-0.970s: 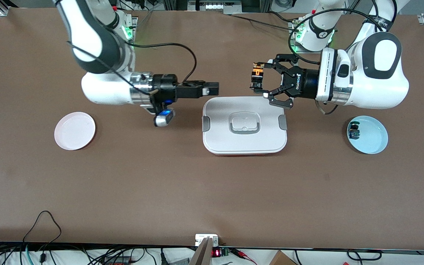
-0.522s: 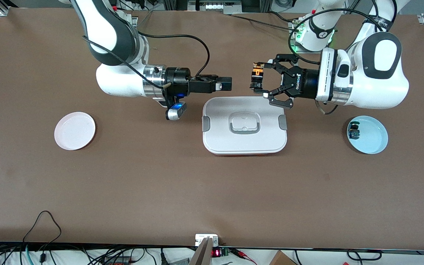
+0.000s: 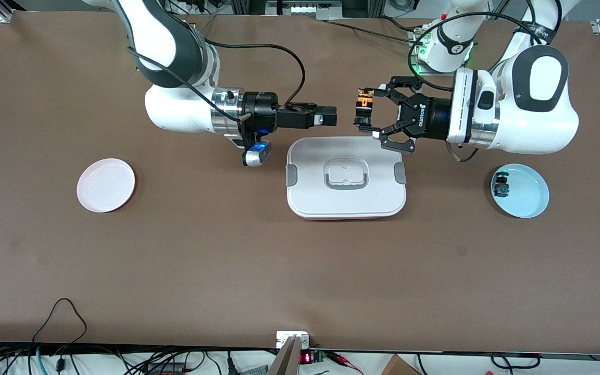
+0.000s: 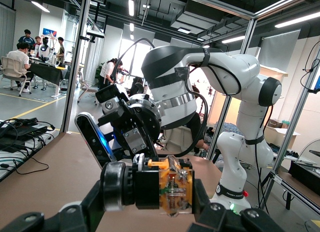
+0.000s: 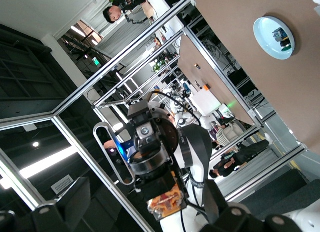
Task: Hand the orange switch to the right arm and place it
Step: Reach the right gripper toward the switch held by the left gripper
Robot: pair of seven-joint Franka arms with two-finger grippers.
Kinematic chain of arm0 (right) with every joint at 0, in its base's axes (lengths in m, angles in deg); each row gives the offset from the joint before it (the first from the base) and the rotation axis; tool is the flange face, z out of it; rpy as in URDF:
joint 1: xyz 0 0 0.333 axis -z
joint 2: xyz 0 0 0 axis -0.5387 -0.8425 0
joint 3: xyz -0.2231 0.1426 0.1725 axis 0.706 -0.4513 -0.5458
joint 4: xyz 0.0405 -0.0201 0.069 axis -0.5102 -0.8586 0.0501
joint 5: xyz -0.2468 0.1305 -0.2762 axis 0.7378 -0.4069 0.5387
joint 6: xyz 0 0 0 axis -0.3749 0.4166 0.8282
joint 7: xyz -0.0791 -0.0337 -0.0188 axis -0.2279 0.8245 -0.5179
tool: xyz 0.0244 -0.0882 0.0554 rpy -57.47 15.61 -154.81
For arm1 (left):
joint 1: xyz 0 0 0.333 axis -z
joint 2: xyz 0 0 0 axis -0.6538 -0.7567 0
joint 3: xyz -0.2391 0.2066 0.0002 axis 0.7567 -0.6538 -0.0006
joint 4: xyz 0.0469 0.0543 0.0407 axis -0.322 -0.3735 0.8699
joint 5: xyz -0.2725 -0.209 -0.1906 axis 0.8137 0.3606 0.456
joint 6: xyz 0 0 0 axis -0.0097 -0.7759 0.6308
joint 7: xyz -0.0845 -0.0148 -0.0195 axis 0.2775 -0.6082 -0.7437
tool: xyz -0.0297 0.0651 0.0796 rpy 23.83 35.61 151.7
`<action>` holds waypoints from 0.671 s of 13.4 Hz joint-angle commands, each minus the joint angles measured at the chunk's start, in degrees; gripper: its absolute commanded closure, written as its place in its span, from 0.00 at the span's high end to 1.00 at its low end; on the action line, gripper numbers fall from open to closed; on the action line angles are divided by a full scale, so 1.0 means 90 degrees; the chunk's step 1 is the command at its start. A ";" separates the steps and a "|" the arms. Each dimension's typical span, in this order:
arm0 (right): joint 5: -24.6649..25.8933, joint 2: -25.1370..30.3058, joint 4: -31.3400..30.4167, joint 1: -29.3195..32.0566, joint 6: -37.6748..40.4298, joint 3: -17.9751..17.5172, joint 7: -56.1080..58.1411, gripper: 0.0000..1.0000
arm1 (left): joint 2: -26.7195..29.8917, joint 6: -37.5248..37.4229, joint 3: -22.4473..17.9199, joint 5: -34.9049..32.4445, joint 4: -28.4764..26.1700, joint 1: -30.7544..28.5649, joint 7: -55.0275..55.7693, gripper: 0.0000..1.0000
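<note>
While it is held up in the air, the orange switch (image 3: 363, 108) shows a translucent tan-orange body with metal parts inside and a black cylindrical end; in the left wrist view (image 4: 165, 186) a small orange tab sticks out from its top. The left gripper (image 3: 369, 113) is clamped on it, over the brown surface (image 3: 227, 250) just at the edge of the white lidded box (image 3: 346, 177) that lies farther from the front camera. The right gripper (image 3: 329, 116) stands level, pointed at the switch, its fingers spread wide with nothing between them, a small gap apart from the switch.

The round orange cap cannot be made out in any view. In the right wrist view the switch (image 5: 165, 202) is a small orange lump low in the picture, and the left gripper (image 5: 150, 184) hides part of it. The right gripper's own fingers (image 5: 65, 204) are cut off at the edge there.

A light blue plate (image 3: 526, 190) toward the left arm's end carries a small blue-bodied switch (image 3: 501, 186); a pink plate (image 3: 105, 185) lies toward the right arm's end.

Compared with a second ago, the right gripper has travelled toward the switch, closing most of the gap, while the left gripper has kept its place.
</note>
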 commanded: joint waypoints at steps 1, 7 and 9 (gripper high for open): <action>-0.0137 -0.0077 0.0168 -0.0129 -0.0220 0.0012 0.0425 1.00 | 0.0147 -0.0043 0.0052 0.0299 -0.0109 -0.0091 -0.0192 0.00; -0.0147 -0.0077 0.0343 -0.0149 -0.0521 0.0002 0.1090 1.00 | 0.0147 -0.0043 0.0052 0.0289 -0.0109 -0.0091 -0.0192 0.00; -0.0147 -0.0077 0.0334 -0.0129 -0.0610 -0.0163 0.1179 1.00 | 0.0147 -0.0043 0.0052 0.0289 -0.0109 -0.0091 -0.0192 0.00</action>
